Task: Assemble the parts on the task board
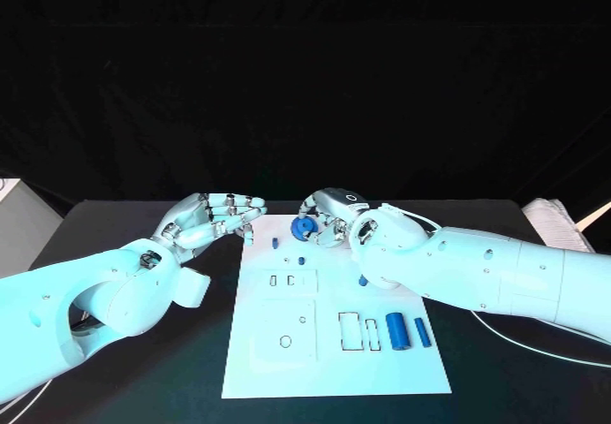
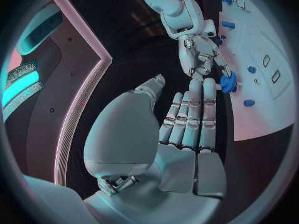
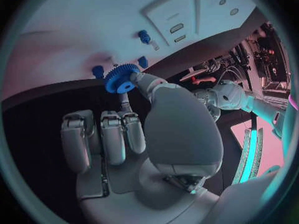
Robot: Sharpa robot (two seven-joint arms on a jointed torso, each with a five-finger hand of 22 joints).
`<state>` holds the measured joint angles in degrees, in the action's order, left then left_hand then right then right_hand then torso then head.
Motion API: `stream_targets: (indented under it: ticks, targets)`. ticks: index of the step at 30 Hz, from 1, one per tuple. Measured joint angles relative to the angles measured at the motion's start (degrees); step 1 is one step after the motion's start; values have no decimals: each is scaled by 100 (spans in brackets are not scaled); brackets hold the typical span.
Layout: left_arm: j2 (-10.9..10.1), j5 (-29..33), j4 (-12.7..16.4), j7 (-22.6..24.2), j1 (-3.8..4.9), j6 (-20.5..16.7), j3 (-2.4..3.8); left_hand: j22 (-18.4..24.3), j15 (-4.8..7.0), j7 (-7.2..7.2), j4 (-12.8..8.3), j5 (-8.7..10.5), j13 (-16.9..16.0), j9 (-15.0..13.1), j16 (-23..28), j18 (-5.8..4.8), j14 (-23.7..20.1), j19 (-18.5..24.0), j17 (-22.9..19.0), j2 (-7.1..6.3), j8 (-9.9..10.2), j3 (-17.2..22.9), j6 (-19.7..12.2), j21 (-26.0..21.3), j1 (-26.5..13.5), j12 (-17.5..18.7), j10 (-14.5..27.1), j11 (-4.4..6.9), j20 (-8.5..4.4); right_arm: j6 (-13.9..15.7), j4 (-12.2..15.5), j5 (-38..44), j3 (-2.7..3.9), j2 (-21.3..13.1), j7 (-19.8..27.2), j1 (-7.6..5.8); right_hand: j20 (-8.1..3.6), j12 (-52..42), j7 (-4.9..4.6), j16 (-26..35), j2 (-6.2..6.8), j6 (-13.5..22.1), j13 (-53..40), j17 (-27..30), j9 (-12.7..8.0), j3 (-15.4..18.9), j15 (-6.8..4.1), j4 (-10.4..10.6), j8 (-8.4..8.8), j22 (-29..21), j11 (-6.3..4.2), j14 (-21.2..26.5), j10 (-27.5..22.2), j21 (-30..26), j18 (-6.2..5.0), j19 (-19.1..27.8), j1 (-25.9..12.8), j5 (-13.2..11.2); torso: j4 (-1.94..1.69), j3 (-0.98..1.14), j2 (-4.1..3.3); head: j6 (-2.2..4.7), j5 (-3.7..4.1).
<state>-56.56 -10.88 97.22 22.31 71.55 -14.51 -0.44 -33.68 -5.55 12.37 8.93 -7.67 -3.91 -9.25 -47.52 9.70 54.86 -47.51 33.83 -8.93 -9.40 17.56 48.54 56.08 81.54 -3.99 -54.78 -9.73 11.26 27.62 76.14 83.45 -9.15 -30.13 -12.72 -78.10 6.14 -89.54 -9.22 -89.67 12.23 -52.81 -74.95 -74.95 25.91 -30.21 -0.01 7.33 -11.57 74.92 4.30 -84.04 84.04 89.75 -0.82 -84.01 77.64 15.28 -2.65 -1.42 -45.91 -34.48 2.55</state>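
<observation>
the left hand [image 1: 210,221] hangs over the black table [image 1: 127,221] just off the far left corner of the task board [image 1: 331,371], fingers lying close together and fairly straight with nothing in them, the thumb held apart; in the left wrist view the same hand [image 2: 187,119] shows its fingers side by side and pointing toward the board's edge. on the task board, moving toward the robot, small blue pegs [image 1: 302,261] stand near the far end, a pair of little slots and a larger recessed outline sit in the middle, and nearer the robot two blue cylinders [image 1: 396,331] lie side by side by the right edge. the right hand [image 1: 334,221] is over the board's far edge and pinches a blue gear [image 1: 303,227] between thumb and a fingertip, the other fingers curled loosely; the right wrist view shows the gear [image 3: 121,78] held on edge at the fingertips, just above the board, with blue pegs close beside it.
</observation>
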Motion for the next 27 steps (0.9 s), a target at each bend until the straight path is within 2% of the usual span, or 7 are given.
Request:
stream_targets:
  ticks: [10,21,27]
  targets:
    - [14,0,-4,-15,0,18,0,1,0,0,0,0,0,0,0,0,0,0,0,0,0,0,0,0,0,0,0,0,0,-48,-287,73,-13,207,-10,49,0,0,6,0,31,-30,1,1,0,-8,0,-22,-1,-1,0,0,0,0,0,0,-29,-12,-32,-1,-15,-14,14]
    - [19,0,-6,-24,0,24,0,-6,-21,0,-15,0,0,-6,0,0,-21,0,-11,0,0,15,0,24,0,0,0,0,0,-218,-452,94,-35,332,-10,105,0,0,11,0,63,-53,1,1,1,-8,1,-23,-23,-1,0,0,0,0,0,0,-73,-35,-29,-3,-15,-45,-4]
    - [12,0,-5,-26,0,24,0,-6,-21,0,-15,0,0,-6,0,0,-21,0,-11,0,0,15,0,23,0,0,0,0,0,-319,-499,115,-37,342,-12,107,0,0,13,0,38,-56,2,2,2,-23,0,-41,-19,-2,0,0,-1,0,0,0,-98,-66,-23,-1,-14,-59,3]
